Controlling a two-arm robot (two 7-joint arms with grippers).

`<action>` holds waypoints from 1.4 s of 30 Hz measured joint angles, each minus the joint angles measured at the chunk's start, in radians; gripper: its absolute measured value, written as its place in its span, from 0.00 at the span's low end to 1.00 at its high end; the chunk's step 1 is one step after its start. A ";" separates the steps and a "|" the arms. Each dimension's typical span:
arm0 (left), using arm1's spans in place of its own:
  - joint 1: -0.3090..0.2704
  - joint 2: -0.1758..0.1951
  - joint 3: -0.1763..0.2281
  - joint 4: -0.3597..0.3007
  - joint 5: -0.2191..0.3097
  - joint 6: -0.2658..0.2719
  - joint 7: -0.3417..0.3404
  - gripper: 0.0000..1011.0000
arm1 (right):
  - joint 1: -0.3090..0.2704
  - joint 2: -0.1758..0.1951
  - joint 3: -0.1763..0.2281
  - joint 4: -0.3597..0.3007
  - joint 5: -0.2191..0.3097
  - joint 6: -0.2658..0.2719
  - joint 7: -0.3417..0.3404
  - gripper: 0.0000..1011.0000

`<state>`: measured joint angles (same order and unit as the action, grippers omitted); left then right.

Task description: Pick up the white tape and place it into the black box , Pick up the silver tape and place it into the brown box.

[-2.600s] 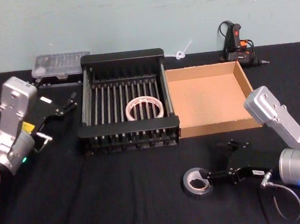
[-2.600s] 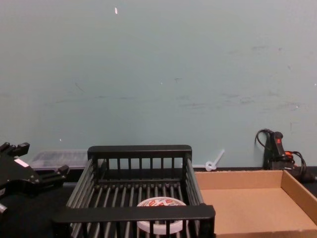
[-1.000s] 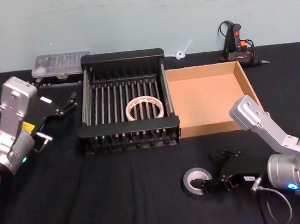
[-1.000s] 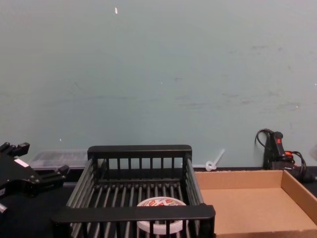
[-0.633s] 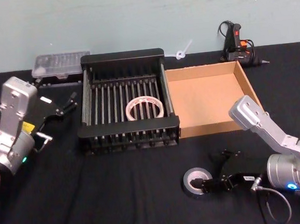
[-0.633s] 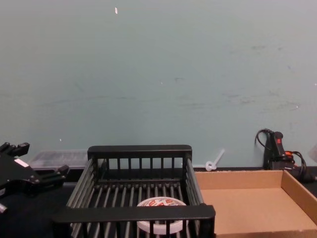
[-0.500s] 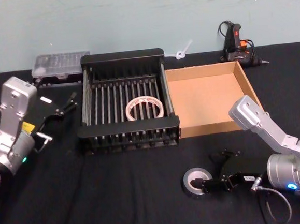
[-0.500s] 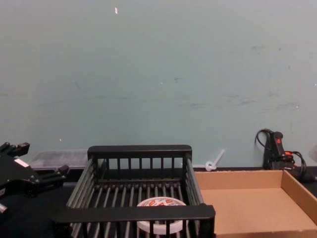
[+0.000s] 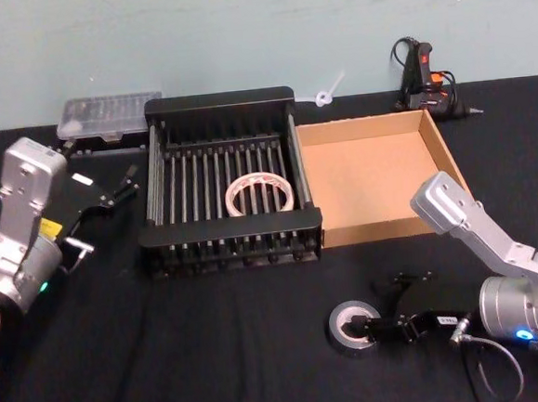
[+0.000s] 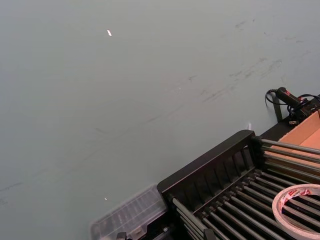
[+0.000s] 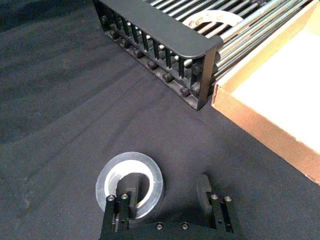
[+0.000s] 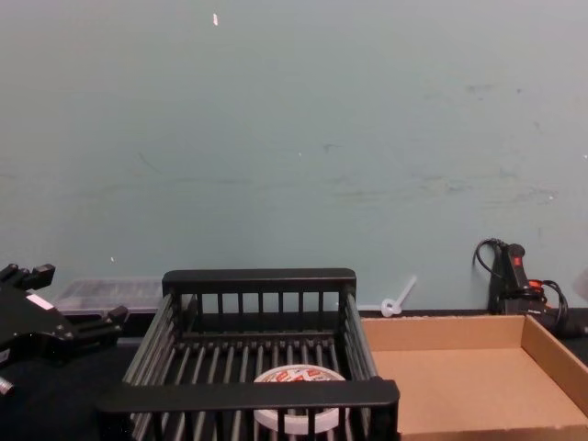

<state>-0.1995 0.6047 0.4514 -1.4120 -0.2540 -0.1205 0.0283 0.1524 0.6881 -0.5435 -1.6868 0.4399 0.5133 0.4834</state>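
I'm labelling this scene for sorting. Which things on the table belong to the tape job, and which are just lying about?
Part of the job:
white tape, lying in the black box
silver tape on the cloth, right gripper open with one finger in its core
brown box
left gripper, parked beside the crate

Lying about:
clear plastic case
glue gun

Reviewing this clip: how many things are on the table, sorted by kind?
Tape rolls: 2, the white tape in the black box and the silver tape on the cloth at the right gripper
Boxes: 2, the black box and the brown box
Clear plastic case: 1
Glue gun: 1
White plastic piece: 1
Total: 7
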 joint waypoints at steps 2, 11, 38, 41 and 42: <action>0.000 0.000 0.000 0.000 0.000 0.000 0.000 0.99 | 0.000 0.000 0.000 0.000 0.000 0.000 0.000 0.73; 0.000 0.000 0.000 0.000 0.000 0.000 0.000 0.99 | 0.000 0.000 0.000 -0.001 0.000 -0.001 0.001 0.42; 0.000 0.000 0.000 0.000 0.000 0.000 0.000 0.99 | -0.001 0.003 0.001 -0.003 0.001 -0.014 0.006 0.17; 0.000 0.000 0.000 0.000 0.000 0.000 0.000 0.99 | -0.005 0.004 0.009 -0.009 0.007 -0.025 0.007 0.17; 0.000 0.000 0.000 0.000 0.000 0.000 0.000 0.99 | -0.006 0.004 0.012 -0.011 0.010 -0.027 0.007 0.17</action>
<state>-0.1995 0.6047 0.4514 -1.4120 -0.2539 -0.1206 0.0283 0.1463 0.6925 -0.5313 -1.6974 0.4495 0.4860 0.4903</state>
